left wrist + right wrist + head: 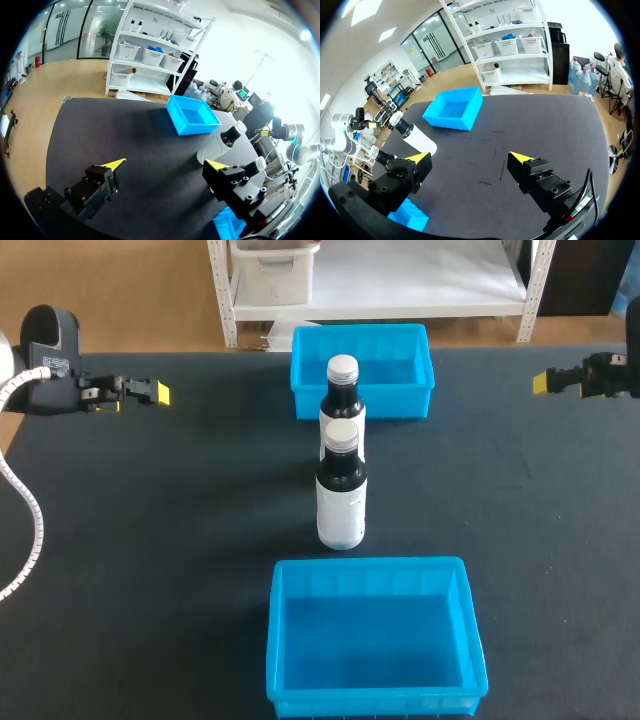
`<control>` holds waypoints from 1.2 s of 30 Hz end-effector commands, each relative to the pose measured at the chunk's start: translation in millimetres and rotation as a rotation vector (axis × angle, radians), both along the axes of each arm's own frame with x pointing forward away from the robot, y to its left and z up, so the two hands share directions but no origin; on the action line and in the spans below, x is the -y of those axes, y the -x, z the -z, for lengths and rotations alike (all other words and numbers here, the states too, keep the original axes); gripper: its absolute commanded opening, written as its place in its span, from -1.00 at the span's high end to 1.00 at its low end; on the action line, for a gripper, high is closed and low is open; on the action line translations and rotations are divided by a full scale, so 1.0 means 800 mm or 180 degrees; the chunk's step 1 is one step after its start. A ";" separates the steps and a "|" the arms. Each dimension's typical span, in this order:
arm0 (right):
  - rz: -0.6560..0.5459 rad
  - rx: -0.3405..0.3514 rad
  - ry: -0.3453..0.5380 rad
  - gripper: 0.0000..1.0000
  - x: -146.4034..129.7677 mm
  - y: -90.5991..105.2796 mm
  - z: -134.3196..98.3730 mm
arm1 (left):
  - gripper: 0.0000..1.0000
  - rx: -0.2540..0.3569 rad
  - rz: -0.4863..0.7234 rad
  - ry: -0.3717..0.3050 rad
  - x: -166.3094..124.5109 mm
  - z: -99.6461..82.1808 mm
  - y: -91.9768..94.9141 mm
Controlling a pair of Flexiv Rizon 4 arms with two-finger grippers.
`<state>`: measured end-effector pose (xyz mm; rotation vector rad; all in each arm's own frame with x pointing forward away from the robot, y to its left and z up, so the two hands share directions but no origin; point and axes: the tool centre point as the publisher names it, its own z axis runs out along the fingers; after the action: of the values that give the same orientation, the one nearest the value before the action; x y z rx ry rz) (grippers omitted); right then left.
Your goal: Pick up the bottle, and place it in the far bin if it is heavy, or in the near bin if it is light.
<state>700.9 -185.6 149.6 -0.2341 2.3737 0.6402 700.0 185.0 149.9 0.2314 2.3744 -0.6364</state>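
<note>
Two bottles stand upright in the middle of the dark table [150,540], one behind the other, in line between two blue bins. The far bottle [342,400] is just on the near side of the far bin [310,375]; I cannot tell whether they touch. The near bottle [341,495] stands right in front of it, just short of the near bin [278,640]. Both bottles are dark, with a white label and a pale cap.

The left gripper [166,167] hangs over the far left of the table, well away from the bottles. Its fingers are spread wide, with nothing between them. The right gripper [470,159] hangs over the far right of the table, also well apart from the bottles. Its jaws are released too and grasp nothing. Each gripper points in towards the middle of the table.
</note>
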 end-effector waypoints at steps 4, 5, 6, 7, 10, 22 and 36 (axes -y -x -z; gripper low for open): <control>0.0009 0.0003 0.0006 -1.00 -0.001 0.001 0.000 | -1.00 0.0000 0.0000 0.0000 0.000 0.000 0.000; 0.0009 0.0003 0.0006 -1.00 -0.001 0.001 0.000 | -1.00 0.0000 0.0000 0.0000 0.000 0.000 0.000; 0.0009 0.0003 0.0006 -1.00 -0.001 0.001 0.000 | -1.00 0.0000 0.0000 0.0000 0.000 0.000 0.000; 0.0009 0.0003 0.0006 -1.00 -0.001 0.001 0.000 | -1.00 0.0000 0.0000 0.0000 0.000 0.000 0.000; 0.0009 0.0003 0.0006 -1.00 -0.001 0.001 0.000 | -1.00 0.0000 0.0000 0.0000 0.000 0.000 0.000; -0.2925 -0.0125 0.0459 -1.00 0.055 -0.025 -0.002 | -1.00 0.0000 0.0000 0.0000 0.000 0.000 0.000; -0.2925 -0.0125 0.0459 -1.00 0.055 -0.025 -0.002 | -1.00 0.0000 0.0000 0.0000 0.000 0.000 0.000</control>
<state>710.8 -229.2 149.5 -1.1310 2.3220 0.5143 700.0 184.9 149.9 0.2314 2.3744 -0.6365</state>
